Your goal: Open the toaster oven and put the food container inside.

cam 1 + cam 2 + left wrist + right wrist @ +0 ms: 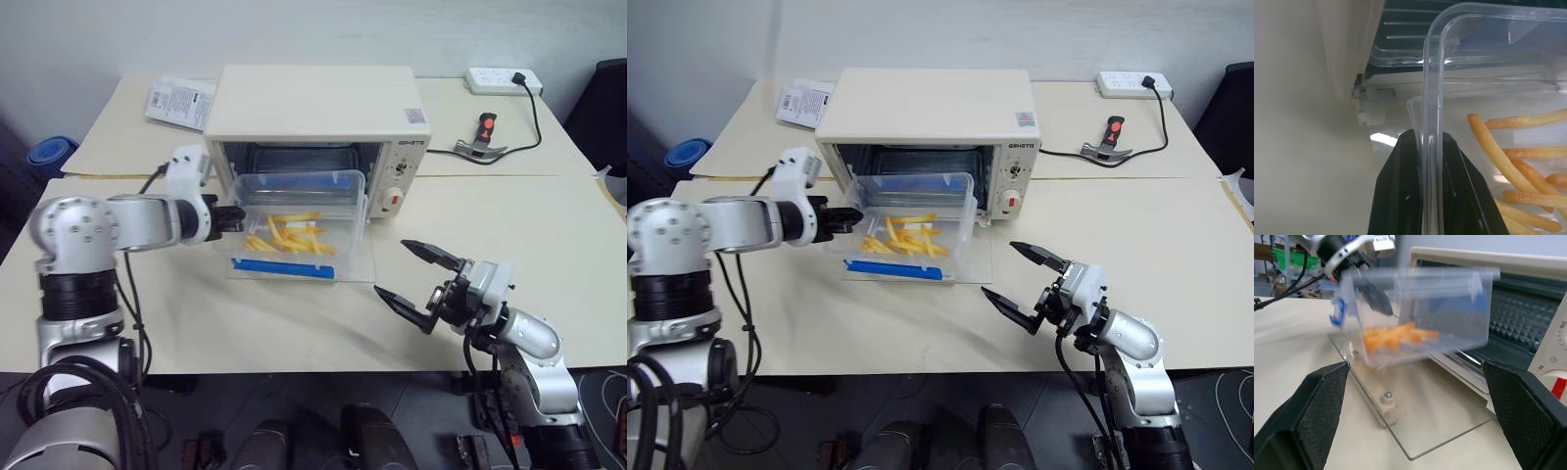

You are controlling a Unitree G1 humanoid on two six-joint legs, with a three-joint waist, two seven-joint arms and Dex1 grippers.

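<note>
- toaster oven (318,103) sits mid-table, glass door (1415,411) dropped flat onto the tabletop in front of it, cavity open with the wire rack visible inside.
- food container (294,220) is in the air over the lowered door, right at the oven mouth, tilted so its open top leans toward the robot. Far end is at or just inside the opening; cannot tell how far in.
- Yellow fries (289,237) piled at the low side of the box. One blue clip (281,267) shows along the near lower edge (second clip shows as a blue blur in the right wrist view).
- left gripper (233,217) is clamped on the container's left wall: left wrist view shows the two black fingers (1400,196) pinching the clear plastic rim between them, no gap either side.
- right gripper (419,277) hangs off to the right, in front of the oven's knob panel, well apart from the container. Fingers spread wide, nothing between them.
- Red button (396,199) and knobs on the oven's right panel, facing the robot.
- Behind the oven, on the far table: a booklet (181,101) at the left, a hammer with red-black grip (483,137) and a white power strip (504,79) with a black cable at the right.
- Blue round object (51,155) on the floor off the table's left edge (cannot tell what it is).
</note>
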